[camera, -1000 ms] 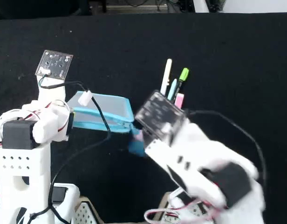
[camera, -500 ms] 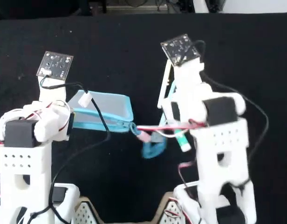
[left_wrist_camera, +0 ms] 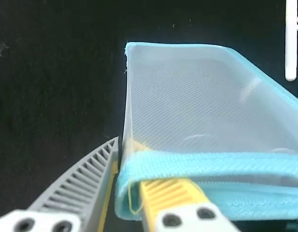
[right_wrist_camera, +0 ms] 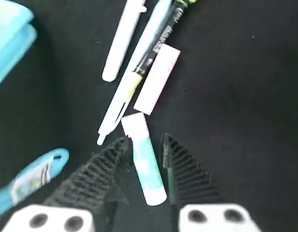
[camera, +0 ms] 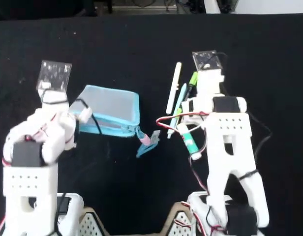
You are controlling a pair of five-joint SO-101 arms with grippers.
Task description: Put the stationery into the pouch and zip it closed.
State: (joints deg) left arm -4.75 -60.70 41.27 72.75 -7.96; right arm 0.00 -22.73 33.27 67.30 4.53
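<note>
High view is showing a job that's barely getting going. The white pen [camera: 174,88], the light blue pen [camera: 181,96], the green highlighter [camera: 193,78] and the teal-and-white tube [camera: 190,141] are all lying out on the black counter [camera: 259,49] beside the right arm. Nothing is sitting in the pouch [camera: 113,107], as far as I'm seeing through its mesh.

The left end effector [left_wrist_camera: 124,159] is clamping the pouch's teal hem at one corner and holding it tilted. The right end effector [right_wrist_camera: 145,141] is hanging open, jaws straddling the tube with a gap on each side.

So I'm reckoning every piece is left to go in, with the zipping after that.

Right wrist view is adding a pink eraser [right_wrist_camera: 156,77] lying against the pens, plus the jaw spacing — from above, the arm's own body is covering that spot. Left wrist view is giving the grip on the hem up close. The high view is placing the pouch over on the left arm's side, with its blue zipper tag [camera: 145,146] trailing between pouch and pens.
</note>
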